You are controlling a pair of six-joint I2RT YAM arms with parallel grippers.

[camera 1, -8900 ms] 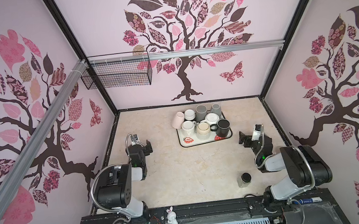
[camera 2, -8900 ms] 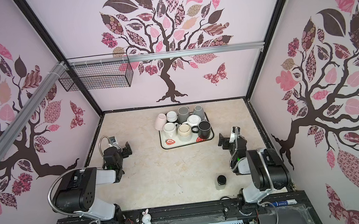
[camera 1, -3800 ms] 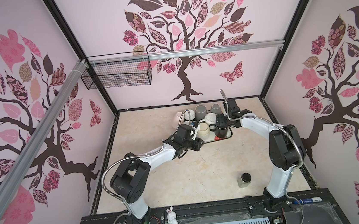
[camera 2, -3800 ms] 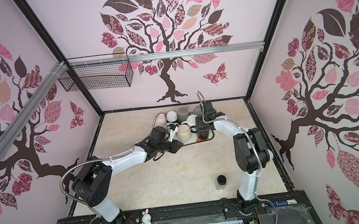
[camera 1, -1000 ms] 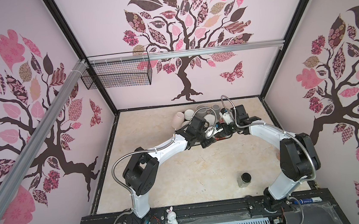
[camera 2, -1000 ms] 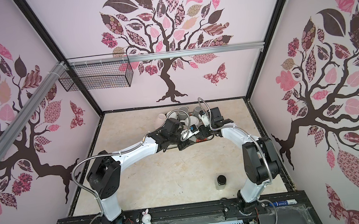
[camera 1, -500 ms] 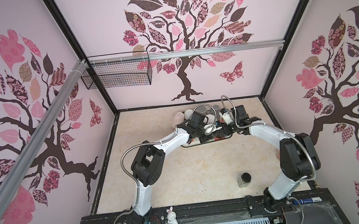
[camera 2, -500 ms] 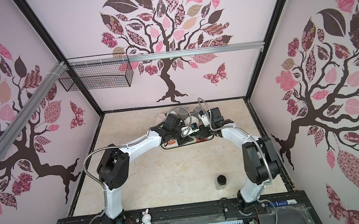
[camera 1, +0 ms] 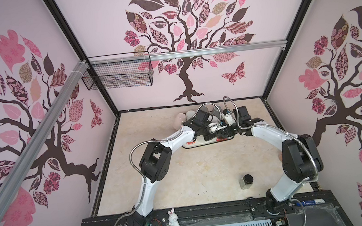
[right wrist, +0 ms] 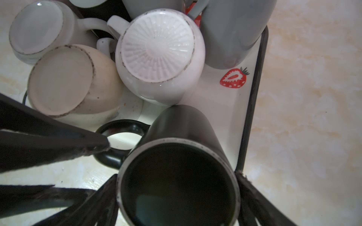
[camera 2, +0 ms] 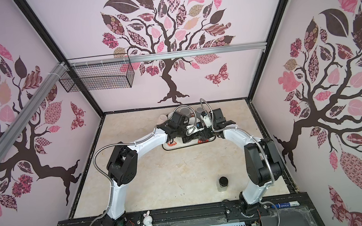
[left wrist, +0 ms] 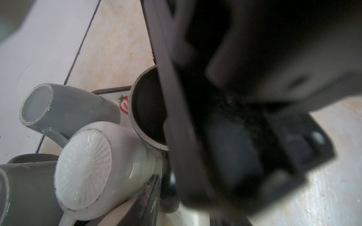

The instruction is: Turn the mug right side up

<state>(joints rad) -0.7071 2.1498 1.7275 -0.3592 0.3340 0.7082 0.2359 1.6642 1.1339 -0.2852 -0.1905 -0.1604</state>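
Observation:
The black mug (right wrist: 176, 176) hangs just above the strawberry-print tray (right wrist: 242, 109), tilted, base toward the tray. Its open mouth faces the right wrist camera and also shows in the left wrist view (left wrist: 148, 109). My right gripper (right wrist: 176, 195) is shut on the mug, one finger (right wrist: 105, 195) on each side of the rim. My left gripper (left wrist: 186, 211) reaches in from the side with its jaws partly apart. The mug's handle (right wrist: 121, 140) lies between them, against one finger (left wrist: 148, 195). In both top views the two grippers (camera 1: 209, 135) (camera 2: 202, 135) meet over the tray and hide the mug.
Several mugs stand upside down on the tray: a white ribbed-base one (right wrist: 156, 50), a beige one (right wrist: 62, 80), grey ones (right wrist: 231, 33). A small black-lidded jar (camera 1: 247, 180) stands on the table at the front right. A wire basket (camera 1: 117, 73) hangs on the back wall.
The left arm has swung farther toward the back and brought its gripper up against the mug's handle. The right arm has kept still, holding the mug.

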